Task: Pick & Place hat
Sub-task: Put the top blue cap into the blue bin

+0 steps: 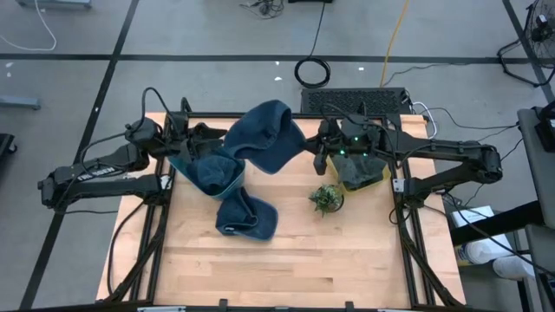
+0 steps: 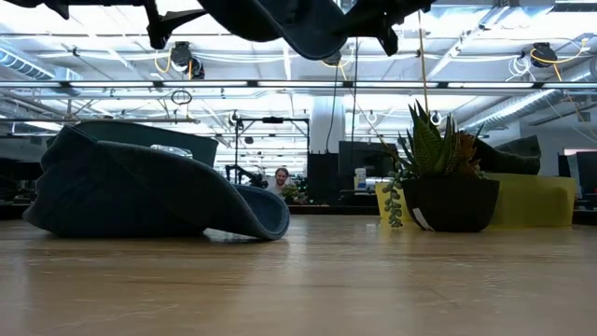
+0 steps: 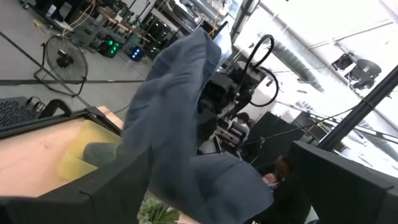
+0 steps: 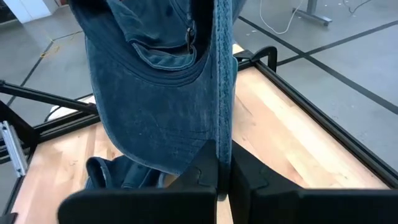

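Hat (image 1: pixel 267 136), blue denim, hangs in the air between the two arms, well above table (image 1: pixel 286 260). Pinched at its brim edge by right gripper (image 4: pixel 222 163), fingers pressed together on the cloth, crown drooping away from the fingertips toward the left arm. Far side of the same hat lies across left gripper (image 1: pixel 201 165), whose fingers stand spread wide; cannot tell whether they touch the fabric or merely sit under it. Seen past the left fingers (image 3: pixel 118 186), cloth drapes down just ahead of them and fills the middle of the wrist view.

Below and slightly forward of both grippers, second blue hat (image 1: pixel 245 217) lies crumpled flat on the wood, brim curled up in the low view. Near the right gripper, just below it on the table, small potted plant (image 1: pixel 327 199) in a dark pot stands upright. Directly beneath the right gripper's wrist, yellow bin (image 1: pixel 364 176), touching nothing held. Person (image 2: pixel 280 177) sits far off in the room behind.
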You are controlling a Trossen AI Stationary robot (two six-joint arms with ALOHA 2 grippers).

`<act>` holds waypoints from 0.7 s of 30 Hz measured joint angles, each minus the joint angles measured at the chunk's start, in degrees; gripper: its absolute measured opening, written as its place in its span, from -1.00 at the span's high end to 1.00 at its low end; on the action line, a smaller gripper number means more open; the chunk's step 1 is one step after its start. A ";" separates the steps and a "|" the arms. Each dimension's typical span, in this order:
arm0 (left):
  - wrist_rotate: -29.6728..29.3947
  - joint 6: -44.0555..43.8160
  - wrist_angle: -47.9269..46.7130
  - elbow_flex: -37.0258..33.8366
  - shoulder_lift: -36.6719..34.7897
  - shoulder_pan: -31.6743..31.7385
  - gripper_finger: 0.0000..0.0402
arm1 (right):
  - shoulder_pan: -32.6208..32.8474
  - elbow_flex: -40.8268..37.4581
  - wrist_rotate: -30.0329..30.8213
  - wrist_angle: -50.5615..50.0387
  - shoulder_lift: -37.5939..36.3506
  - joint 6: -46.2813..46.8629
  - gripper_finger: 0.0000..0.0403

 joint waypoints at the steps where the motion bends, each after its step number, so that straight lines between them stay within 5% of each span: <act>1: 0.00 -0.06 0.00 0.00 0.01 0.00 -0.92 | 0.02 0.00 -0.04 0.02 -0.04 0.02 1.00; 21: 2.90 -2.38 -0.20 0.00 1.12 0.00 -0.92 | 0.37 0.00 -0.12 3.03 -0.02 -0.71 1.00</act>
